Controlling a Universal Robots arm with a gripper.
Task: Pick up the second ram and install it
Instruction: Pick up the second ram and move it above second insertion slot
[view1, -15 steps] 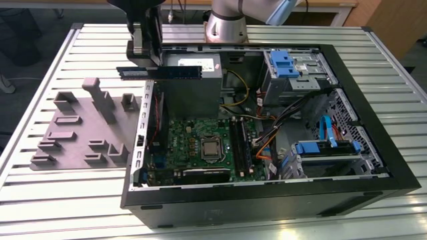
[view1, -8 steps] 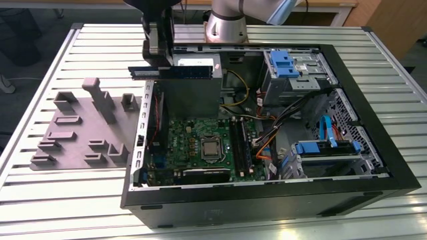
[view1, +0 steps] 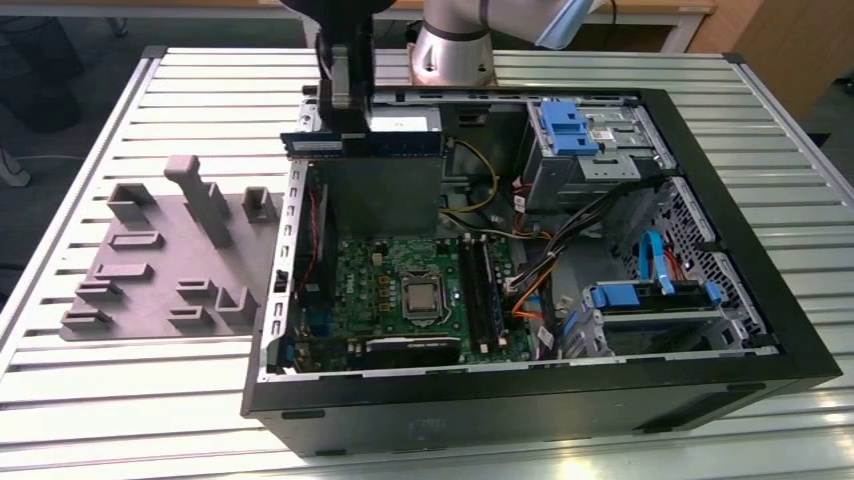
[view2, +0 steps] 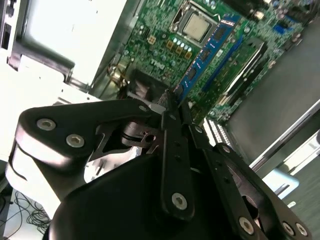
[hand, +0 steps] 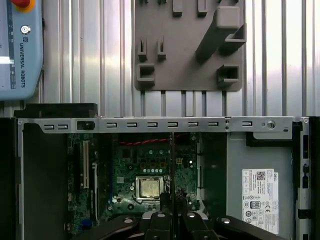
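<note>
The second ram is a thin blue-green stick held level above the back of the open computer case, over the motherboard. My gripper is shut on it near its middle. In the second wrist view the fingers clamp the ram, which stretches away over the board beside the processor socket. The first wrist view has the ram edge-on as a thin dark line rising from the gripper. Long black slots lie just to the exterior view's right of the socket.
A gray holder with upright blocks lies on the slatted table at the exterior view's left of the case. Drive cages with blue clips and loose cables fill the case's other side. A control pendant lies on the table.
</note>
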